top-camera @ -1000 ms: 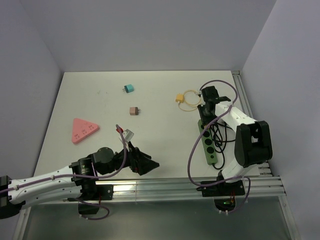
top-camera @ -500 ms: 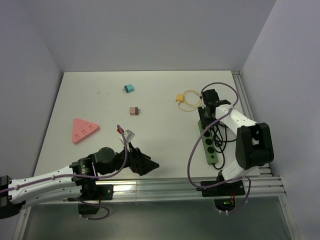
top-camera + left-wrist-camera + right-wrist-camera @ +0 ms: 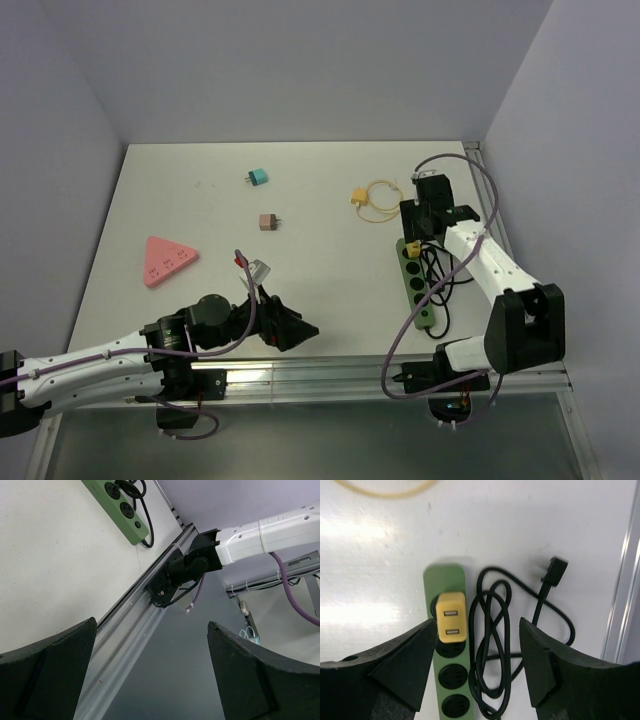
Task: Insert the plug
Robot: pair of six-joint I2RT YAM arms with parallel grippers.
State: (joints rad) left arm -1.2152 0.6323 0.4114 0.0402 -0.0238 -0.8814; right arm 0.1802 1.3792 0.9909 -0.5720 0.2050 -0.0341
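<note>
A yellow plug [image 3: 451, 623] with two USB slots sits in the end socket of the green power strip [image 3: 445, 582]. My right gripper [image 3: 477, 621] hovers above it, open, with a finger on either side and nothing held. From above, that gripper [image 3: 425, 213] is over the strip's far end [image 3: 418, 290] at the table's right. The strip's black cord [image 3: 492, 630] lies coiled beside it, its own black plug [image 3: 554, 570] loose on the table. My left gripper [image 3: 295, 328] stays well above the table near the front edge, open and empty [image 3: 151, 622].
A pink triangular block [image 3: 168, 260] lies at the left, with a teal adapter [image 3: 259, 177] and a brown adapter [image 3: 268, 221] mid-table. A yellow looped cable [image 3: 372, 198] lies just left of the right gripper. Aluminium rails [image 3: 350, 365] run along the front and right edges.
The right gripper's jaws have opened off the yellow plug, which stays in the strip. The right arm's elbow has swung out to the right. The left arm has not moved.
</note>
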